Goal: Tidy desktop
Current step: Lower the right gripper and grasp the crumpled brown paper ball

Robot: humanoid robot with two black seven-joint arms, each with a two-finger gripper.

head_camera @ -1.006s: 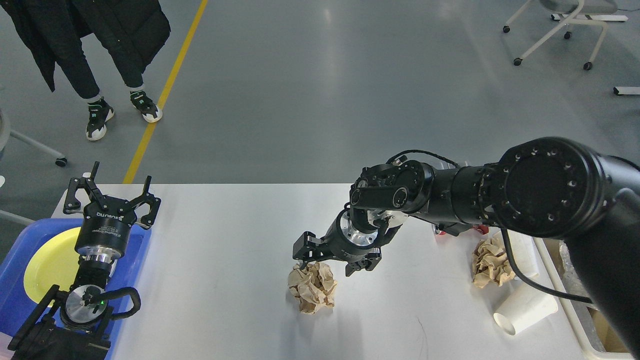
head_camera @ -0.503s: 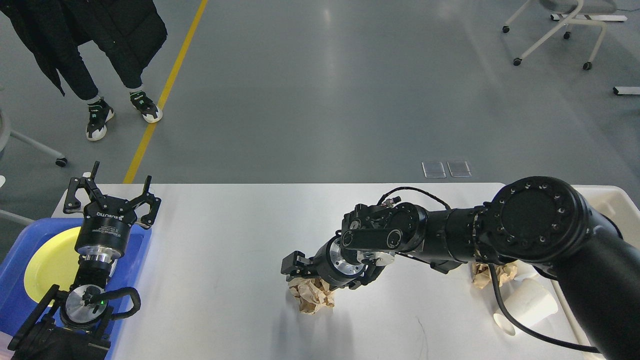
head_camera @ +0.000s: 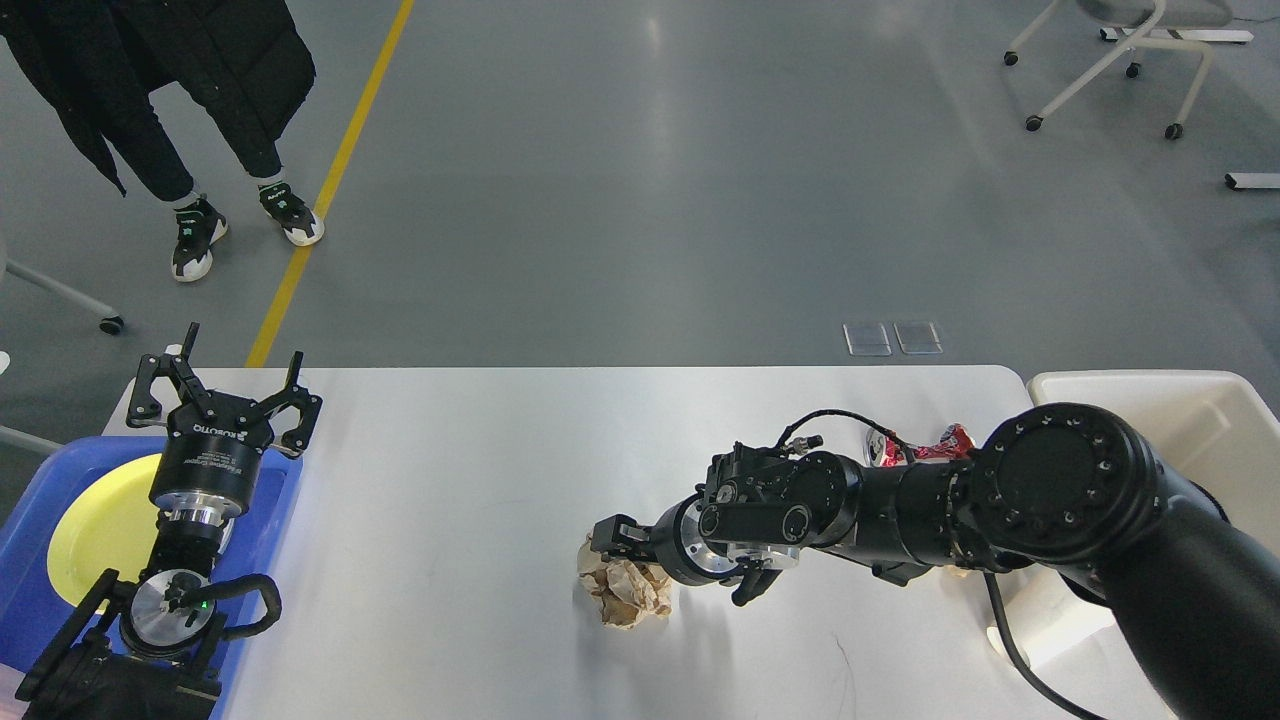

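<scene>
The white desktop fills the lower half of the head view. A crumpled brown paper ball lies at its middle front. My right gripper is down at the ball, open, with one finger at the ball's upper left and the other to its right. The ball's top right is hidden by the gripper. My left gripper is open and empty, pointing level toward the back above a blue tray that holds a yellow plate.
A crushed red can lies behind my right arm. A cream-white bin stands off the right end. A white paper cup shows partly under the arm. A person's legs stand at the far left.
My right arm has dropped lower and its gripper has come down onto the paper ball. The arm now uncovers the red can and covers the second paper ball. The left arm has not moved.
</scene>
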